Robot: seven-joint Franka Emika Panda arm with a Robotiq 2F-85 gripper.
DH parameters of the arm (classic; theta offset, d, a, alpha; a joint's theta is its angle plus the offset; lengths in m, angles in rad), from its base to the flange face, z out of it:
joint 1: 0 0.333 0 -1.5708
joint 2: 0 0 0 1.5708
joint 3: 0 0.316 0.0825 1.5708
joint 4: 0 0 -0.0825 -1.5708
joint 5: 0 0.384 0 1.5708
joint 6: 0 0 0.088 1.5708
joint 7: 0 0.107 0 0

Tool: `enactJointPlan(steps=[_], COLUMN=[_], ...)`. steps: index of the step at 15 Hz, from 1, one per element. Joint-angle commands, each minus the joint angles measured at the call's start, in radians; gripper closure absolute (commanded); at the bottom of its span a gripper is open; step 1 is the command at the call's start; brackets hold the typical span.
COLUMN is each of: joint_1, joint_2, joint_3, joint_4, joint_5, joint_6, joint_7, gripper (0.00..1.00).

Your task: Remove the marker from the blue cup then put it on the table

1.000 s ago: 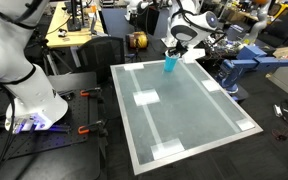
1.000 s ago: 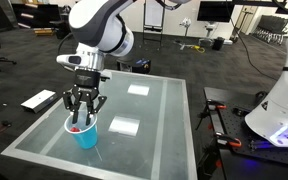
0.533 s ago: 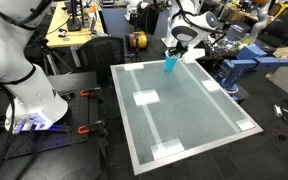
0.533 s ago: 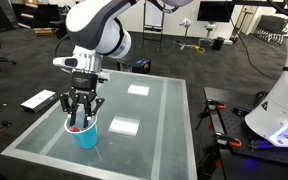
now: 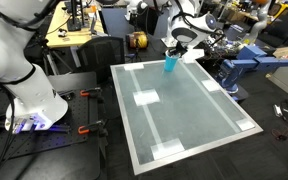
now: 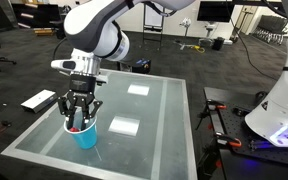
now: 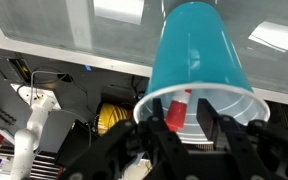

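The blue cup [image 6: 86, 135] stands upright near a corner of the table [image 6: 154, 110]; it also shows in an exterior view [image 5: 170, 64]. The red-pink marker [image 6: 76, 127] leans inside it. My gripper [image 6: 80, 120] is right above the cup with its fingertips dipped into the mouth. In the wrist view the cup [image 7: 194, 45] fills the middle, and the marker [image 7: 178, 110] lies between the two fingers of my gripper [image 7: 181, 104], closer to one of them. The fingers are apart and are not pressed on the marker.
White tape patches [image 6: 124, 126] lie on the table top [image 5: 184, 120]. A white robot base [image 5: 24, 85] stands on a black bench beside the table. A wooden desk [image 5: 74, 35] and a yellow reel [image 5: 136, 41] are beyond the far edge, and blue equipment is beyond the right edge.
My gripper has shifted slightly over the cup, keeping its fingertips in the mouth. Cup and marker have not moved.
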Motion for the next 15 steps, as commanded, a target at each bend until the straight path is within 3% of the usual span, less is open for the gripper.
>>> enactJointPlan(steps=[1,2,3,5,7,15], joint_1=[-0.02,-0.021,-0.023,-0.027,-0.03,-0.052], joint_2=[0.024,0.027,0.027,0.027,0.019,-0.043], joint_3=[0.031,0.033,0.035,0.039,0.042,0.064], joint_4=[0.032,0.033,0.031,0.029,0.021,-0.037], joint_5=[-0.021,-0.02,-0.018,-0.017,-0.016,0.002], joint_6=[0.015,0.015,0.017,0.018,0.023,0.076], joint_7=[0.037,0.037,0.035,0.034,0.032,0.013], gripper=[0.66,0.74,0.9,1.0,0.95,0.95])
